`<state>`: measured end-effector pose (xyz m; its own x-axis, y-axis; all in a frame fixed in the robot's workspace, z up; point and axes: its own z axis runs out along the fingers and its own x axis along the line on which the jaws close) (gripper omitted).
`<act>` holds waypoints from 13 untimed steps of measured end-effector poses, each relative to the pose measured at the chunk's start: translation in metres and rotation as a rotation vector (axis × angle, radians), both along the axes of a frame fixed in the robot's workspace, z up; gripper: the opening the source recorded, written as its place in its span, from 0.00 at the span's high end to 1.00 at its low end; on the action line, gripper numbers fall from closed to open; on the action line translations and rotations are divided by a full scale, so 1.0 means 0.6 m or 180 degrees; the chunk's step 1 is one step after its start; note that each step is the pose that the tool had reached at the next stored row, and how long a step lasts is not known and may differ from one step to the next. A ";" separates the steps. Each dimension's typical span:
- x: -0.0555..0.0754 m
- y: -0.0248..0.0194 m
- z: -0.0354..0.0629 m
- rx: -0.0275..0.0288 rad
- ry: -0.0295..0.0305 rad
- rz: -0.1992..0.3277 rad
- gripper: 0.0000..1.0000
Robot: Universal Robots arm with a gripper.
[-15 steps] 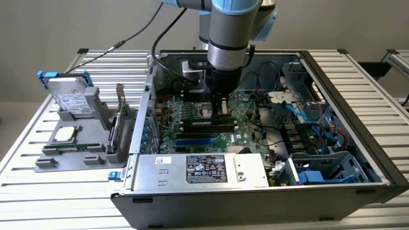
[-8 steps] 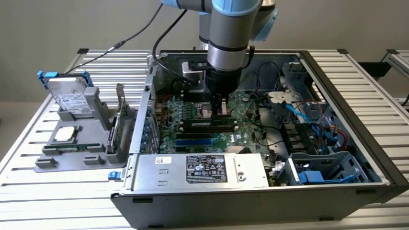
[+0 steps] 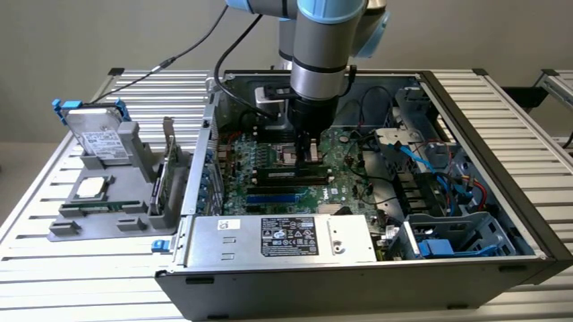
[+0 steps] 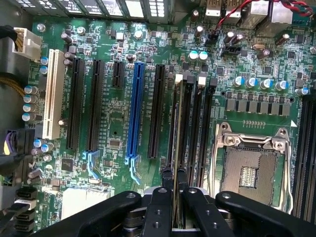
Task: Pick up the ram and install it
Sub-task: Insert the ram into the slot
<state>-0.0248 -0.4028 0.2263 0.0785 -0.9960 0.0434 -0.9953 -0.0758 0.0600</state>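
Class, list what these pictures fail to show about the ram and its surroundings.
- Wrist view: the ram stands edge-on in the pincer, so its chips and label are hidden.
- Wrist view: whether its lower edge touches the memory slots; the ram itself hides that.
- Exterior view: print on the power supply label is too small to read.

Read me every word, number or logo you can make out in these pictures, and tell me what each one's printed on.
No text reads clearly enough to quote.
Black label on the power supply: white print and symbols, too small to read.
White sticker beside it: too small.
Hard drive label: blurred.
Motherboard printing: too small.
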 end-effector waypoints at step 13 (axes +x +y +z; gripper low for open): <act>0.002 -0.0004 0.000 0.0001 0.0007 -0.0002 0.87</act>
<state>-0.0238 -0.4030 0.2262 0.0781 -0.9960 0.0430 -0.9952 -0.0753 0.0623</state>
